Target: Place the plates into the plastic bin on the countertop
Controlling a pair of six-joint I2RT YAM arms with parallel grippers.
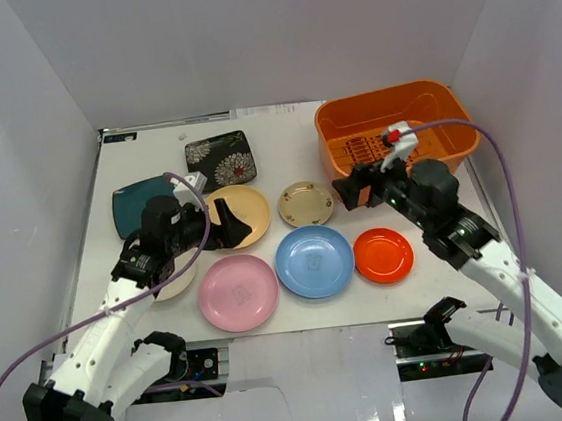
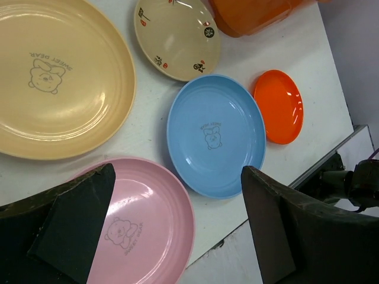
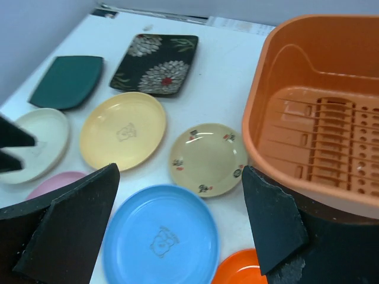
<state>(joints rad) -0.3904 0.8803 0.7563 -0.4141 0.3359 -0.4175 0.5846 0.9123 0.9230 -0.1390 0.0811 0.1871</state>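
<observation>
The orange plastic bin (image 1: 394,133) stands empty at the back right of the white countertop (image 1: 154,153). All the plates lie on the countertop: black floral (image 1: 220,159), dark teal (image 1: 140,203), yellow (image 1: 245,206), tan (image 1: 305,204), blue (image 1: 313,260), pink (image 1: 237,291), orange-red (image 1: 383,255), and cream (image 1: 178,285), which is partly under my left arm. My left gripper (image 1: 224,224) is open and empty, above the yellow plate's near edge and the pink plate (image 2: 142,225). My right gripper (image 1: 349,191) is open and empty, above the tan (image 3: 208,158) and blue (image 3: 160,236) plates, beside the bin (image 3: 323,118).
White walls close in the countertop at the back and on both sides. The countertop's near edge (image 2: 308,171) runs just past the blue (image 2: 216,133) and orange-red (image 2: 279,106) plates. Purple cables loop from both arms.
</observation>
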